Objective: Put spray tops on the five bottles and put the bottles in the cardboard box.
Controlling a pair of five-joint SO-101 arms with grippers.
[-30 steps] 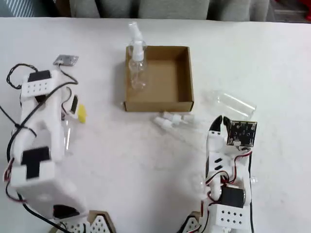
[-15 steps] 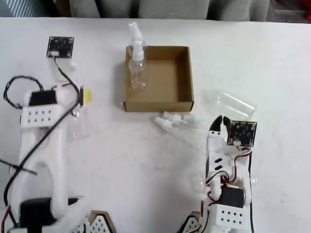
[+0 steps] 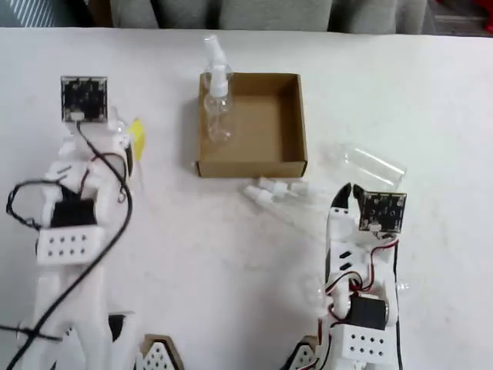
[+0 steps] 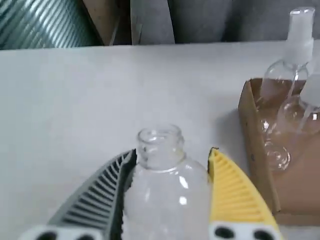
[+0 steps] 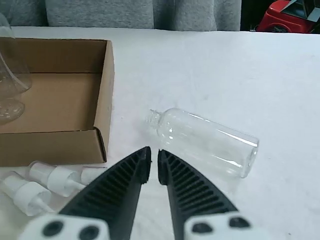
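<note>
Bottle (image 4: pixel 162 187) snug between left jaws

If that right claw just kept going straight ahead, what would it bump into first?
Probably the neck of the lying bottle, just ahead of the right gripper; depth is unclear.

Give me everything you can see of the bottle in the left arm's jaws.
The bottle is clear, plastic by its look, with rounded shoulders and a short open neck, no spray top on it. It stands upright, clamped at the shoulders between the left gripper's grey and yellow jaws, left of the cardboard box. Its base is hidden.
</note>
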